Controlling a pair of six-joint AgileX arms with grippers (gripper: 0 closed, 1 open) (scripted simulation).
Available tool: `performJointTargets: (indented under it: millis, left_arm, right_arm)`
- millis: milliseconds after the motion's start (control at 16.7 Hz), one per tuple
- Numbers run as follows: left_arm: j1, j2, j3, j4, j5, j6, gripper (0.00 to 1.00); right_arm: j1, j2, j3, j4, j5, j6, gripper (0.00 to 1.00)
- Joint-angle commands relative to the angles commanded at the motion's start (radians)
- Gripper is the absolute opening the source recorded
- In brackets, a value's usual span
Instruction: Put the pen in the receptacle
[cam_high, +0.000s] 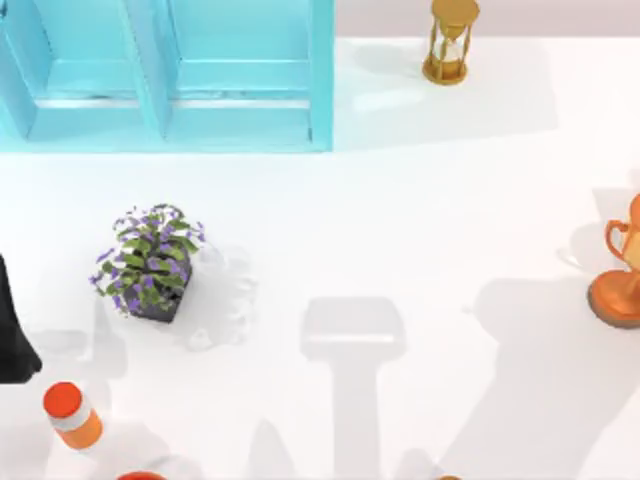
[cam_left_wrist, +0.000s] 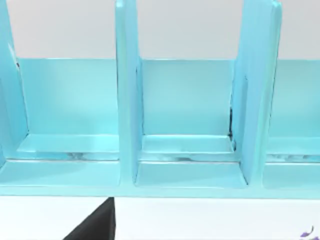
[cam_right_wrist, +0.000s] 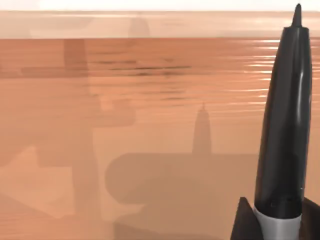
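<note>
From above, the blue receptacle (cam_high: 165, 75) sits at the far left of the white bench (cam_high: 420, 200) with its compartments bare; a potted plant (cam_high: 150, 262) stands in front of it. The left wrist view faces those same bare compartments, and whether the left jaws are parted cannot be told. In the right wrist view the pen (cam_right_wrist: 285, 135) stands clenched in the right jaws, so the pickup looks done and the carry and drop remain

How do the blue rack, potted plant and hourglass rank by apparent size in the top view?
1. blue rack, cut by the frame edge
2. potted plant
3. hourglass, top cropped, so its margin is unsure
</note>
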Motion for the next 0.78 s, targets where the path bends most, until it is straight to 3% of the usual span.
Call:
performJointTargets:
  millis: [420, 780]
  left_arm:
    - [0.0, 0.0, 0.0, 0.0, 0.0, 0.0, 1.0]
    - [0.0, 0.0, 0.0, 0.0, 0.0, 0.0, 1.0]
  right_arm:
    - [0.01, 0.004, -0.015, 0.009, 0.004, 0.006, 0.0]
    - [0.089, -0.054, -0.182, 0.148, -0.018, 0.066, 0.0]
